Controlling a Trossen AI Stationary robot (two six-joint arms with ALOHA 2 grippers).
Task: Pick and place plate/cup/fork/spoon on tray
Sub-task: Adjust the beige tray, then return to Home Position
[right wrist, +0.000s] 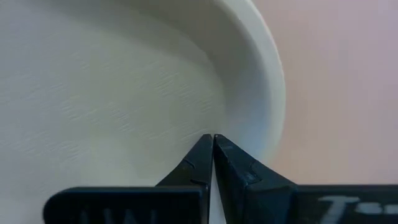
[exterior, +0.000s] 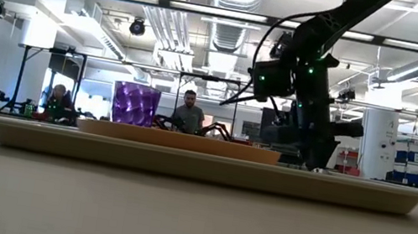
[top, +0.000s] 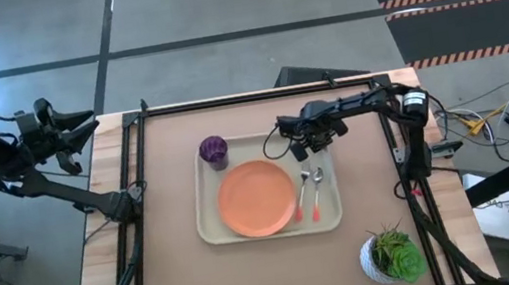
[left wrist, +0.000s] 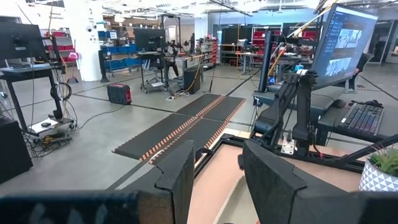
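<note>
The cream tray (top: 208, 220) lies mid-table. On it rest the orange plate (top: 257, 198) and, at its far left corner, the purple cup (top: 213, 151) (exterior: 135, 105). Right of the plate two small utensils with red-orange handles lie side by side (top: 301, 199) (top: 315, 197); which is the fork and which the spoon I cannot tell. My right gripper (top: 310, 147) (right wrist: 212, 139) is shut with nothing between its fingers. It points down over the tray's far right inner corner (right wrist: 249, 74). My left gripper (left wrist: 217, 180) waits open beyond the table's far left corner (top: 80, 123). My right gripper's shut fingertips (right wrist: 205, 149) point down at the tray's floor (right wrist: 112, 93) just inside the curved rim. Whether they touch the floor I cannot tell.
A white pot with a green plant (top: 391, 256) stands near the table's front right corner. Bare table lies left and in front of the tray. In the room behind, people (exterior: 187, 112) sit at benches.
</note>
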